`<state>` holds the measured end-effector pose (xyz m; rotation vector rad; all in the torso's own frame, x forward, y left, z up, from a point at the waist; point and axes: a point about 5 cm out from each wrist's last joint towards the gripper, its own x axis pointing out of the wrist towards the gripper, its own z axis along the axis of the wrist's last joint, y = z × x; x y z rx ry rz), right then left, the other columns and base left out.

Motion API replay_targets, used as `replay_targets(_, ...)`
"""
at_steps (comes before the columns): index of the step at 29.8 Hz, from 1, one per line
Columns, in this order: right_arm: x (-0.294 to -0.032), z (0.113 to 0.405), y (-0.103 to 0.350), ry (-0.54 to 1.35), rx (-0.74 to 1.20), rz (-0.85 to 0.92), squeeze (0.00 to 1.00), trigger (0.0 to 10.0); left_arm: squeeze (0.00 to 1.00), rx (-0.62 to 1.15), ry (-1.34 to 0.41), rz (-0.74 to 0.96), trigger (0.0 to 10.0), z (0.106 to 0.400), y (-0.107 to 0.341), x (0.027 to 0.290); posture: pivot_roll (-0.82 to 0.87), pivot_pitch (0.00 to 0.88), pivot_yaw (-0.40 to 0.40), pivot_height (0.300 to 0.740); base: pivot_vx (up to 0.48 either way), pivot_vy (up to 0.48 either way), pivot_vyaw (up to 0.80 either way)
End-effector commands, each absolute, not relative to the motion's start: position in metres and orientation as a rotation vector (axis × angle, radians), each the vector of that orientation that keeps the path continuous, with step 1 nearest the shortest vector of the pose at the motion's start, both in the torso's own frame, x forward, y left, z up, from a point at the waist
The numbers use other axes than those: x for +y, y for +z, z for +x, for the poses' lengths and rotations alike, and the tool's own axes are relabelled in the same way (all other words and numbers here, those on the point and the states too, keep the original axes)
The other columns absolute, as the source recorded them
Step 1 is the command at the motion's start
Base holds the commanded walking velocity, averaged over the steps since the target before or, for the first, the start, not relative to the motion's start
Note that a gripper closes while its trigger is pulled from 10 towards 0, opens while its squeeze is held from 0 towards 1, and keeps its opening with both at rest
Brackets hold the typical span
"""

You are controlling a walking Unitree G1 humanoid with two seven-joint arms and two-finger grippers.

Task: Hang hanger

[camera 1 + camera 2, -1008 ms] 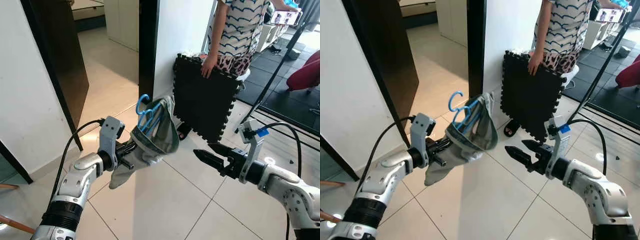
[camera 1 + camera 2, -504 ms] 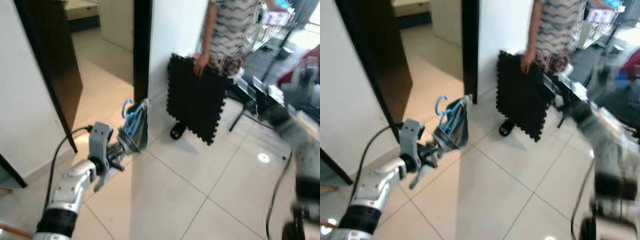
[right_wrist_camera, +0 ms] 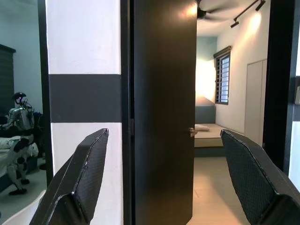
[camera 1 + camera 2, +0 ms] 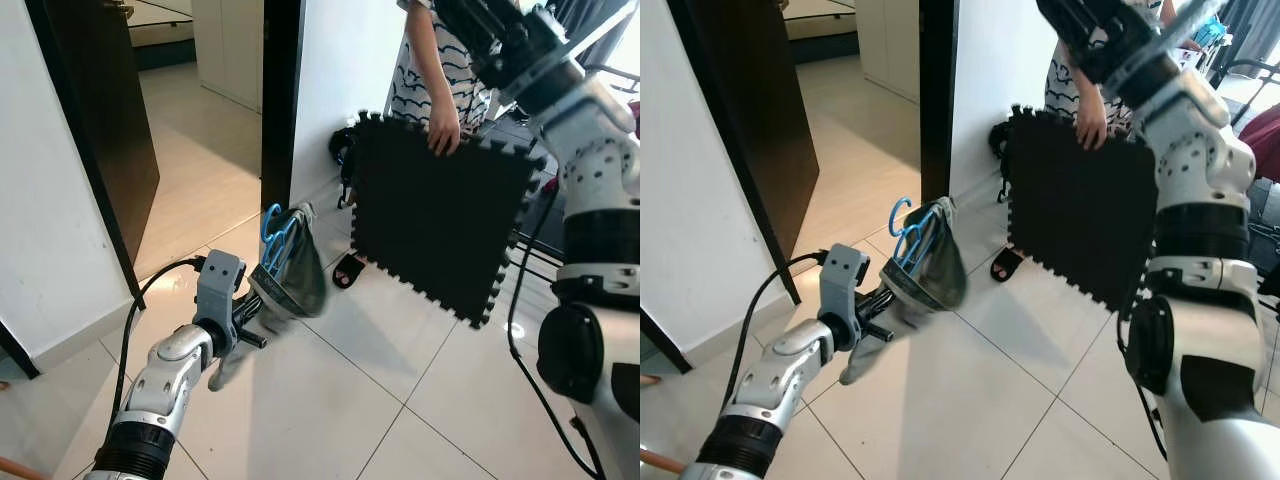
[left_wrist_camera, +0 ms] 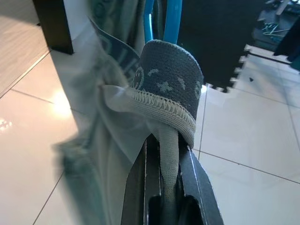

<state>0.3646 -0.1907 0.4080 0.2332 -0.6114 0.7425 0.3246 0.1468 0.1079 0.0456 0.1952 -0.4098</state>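
We have the blue hanger [image 4: 274, 228] with its grey garment [image 4: 296, 275] clamped in our left claw [image 4: 252, 308] above the floor; right claw [image 3: 159, 173] raised, fingers apart. Hanging remains undone.

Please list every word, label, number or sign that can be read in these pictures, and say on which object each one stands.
None: no readable text in any view.
The garment in the left end effector has a woven pattern of small shapes, not letters.
The blue hanger, the foam mat and the door bear no text.
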Motion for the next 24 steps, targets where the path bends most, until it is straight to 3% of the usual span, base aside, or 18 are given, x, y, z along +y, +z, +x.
replay_targets(1, -0.189, 0.372, 0.387, 0.732, -0.559, 0.235, 0.00, 10.0, 0.00, 0.180, -0.403, 0.046, 10.0, 0.326, 0.110, 0.143, -0.01, 0.000, -0.099, 0.740, 0.000, 0.000, 0.00)
replay_targets(7, -0.190, 0.376, 0.349, 0.701, -0.476, 0.243, 0.00, 10.0, 0.00, 0.169, -0.373, 0.043, 10.0, 0.326, 0.110, 0.145, -0.01, 0.000, -0.095, 0.740, 0.000, 0.000, 0.00)
replay_targets(9, -0.198, 0.367, 0.280, 0.576, -0.300, 0.115, 0.00, 10.0, 0.00, 0.130, -0.358, 0.075, 10.0, 0.326, 0.113, 0.146, -0.02, 0.000, -0.091, 0.740, 0.000, 0.000, 0.00)
replay_targets(18, -0.211, 0.345, 0.221, 0.463, -0.154, -0.081, 0.00, 10.0, 0.00, 0.090, -0.355, 0.147, 10.0, 0.322, 0.118, 0.147, -0.03, 0.000, -0.080, 0.740, 0.000, 0.000, 0.00)
replay_targets(19, -0.216, 0.326, 0.188, 0.422, -0.073, -0.207, 0.00, 10.0, 0.00, 0.074, -0.371, 0.186, 10.0, 0.315, 0.118, 0.145, -0.04, 0.000, -0.075, 0.740, 0.000, 0.000, 0.00)
replay_targets(20, -0.216, 0.326, 0.188, 0.422, -0.073, -0.207, 0.00, 10.0, 0.00, 0.074, -0.371, 0.186, 10.0, 0.315, 0.118, 0.145, -0.04, 0.000, -0.075, 0.740, 0.000, 0.000, 0.00)
replay_targets(21, -0.222, 0.301, 0.153, 0.396, 0.025, -0.479, 0.00, 10.0, 0.00, 0.055, -0.406, 0.242, 10.0, 0.306, 0.117, 0.140, -0.05, 0.000, -0.074, 0.740, 0.000, 0.000, 0.00)
replay_targets(23, -0.222, 0.301, 0.153, 0.396, 0.025, -0.479, 0.00, 10.0, 0.00, 0.055, -0.406, 0.242, 10.0, 0.306, 0.117, 0.140, -0.05, 0.000, -0.074, 0.740, 0.000, 0.000, 0.00)
replay_targets(24, -0.221, 0.279, 0.128, 0.434, 0.069, -0.651, 0.00, 10.0, 0.00, 0.038, -0.434, 0.294, 10.0, 0.300, 0.116, 0.135, -0.05, 0.000, -0.074, 0.740, 0.000, 0.000, 0.00)
